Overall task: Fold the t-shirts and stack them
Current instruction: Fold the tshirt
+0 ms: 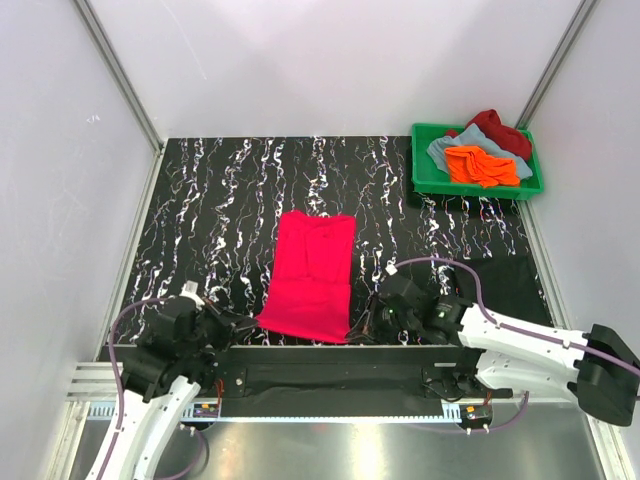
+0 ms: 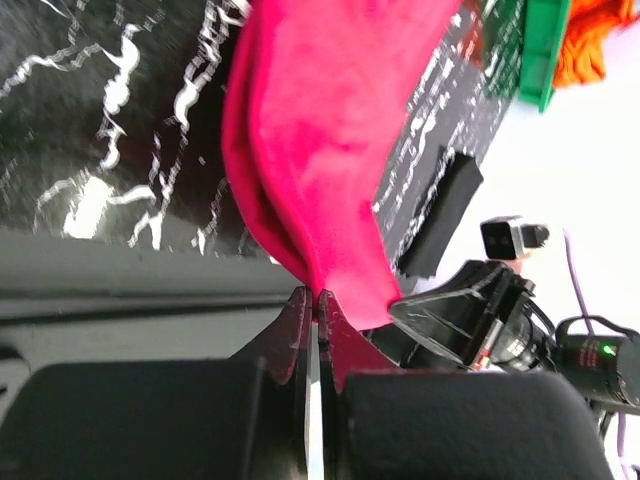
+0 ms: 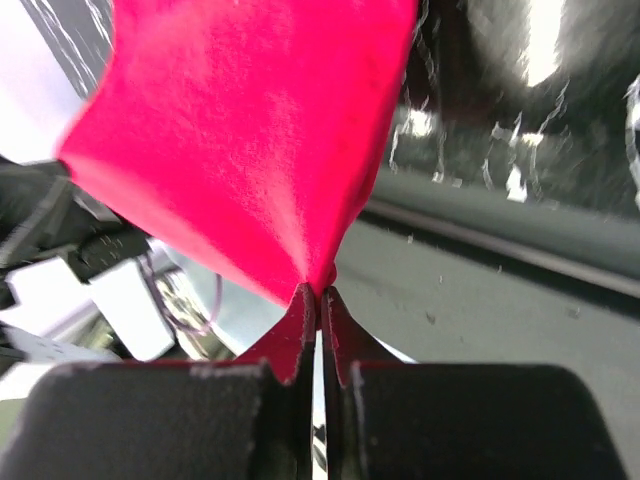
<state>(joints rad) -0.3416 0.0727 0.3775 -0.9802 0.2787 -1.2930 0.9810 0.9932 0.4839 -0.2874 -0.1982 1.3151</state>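
Where the red shirt (image 1: 310,275) reaches the near edge of the worktop (image 1: 220,200), your left hand (image 2: 312,297) is pinched tight on its left corner, cloth bunched between the jaws. Your right hand (image 3: 320,290) is likewise clamped on the right corner. Red shirt lies mid-worktop, a compact rectangle. Long axis runs near-to-far, far end toward the back wall and leaning slightly right. Orange shirt (image 1: 482,165), grey-blue shirt (image 1: 445,148) and dark red shirt (image 1: 497,130) are heaped in the crate (image 1: 425,185) at the far right corner, well apart.
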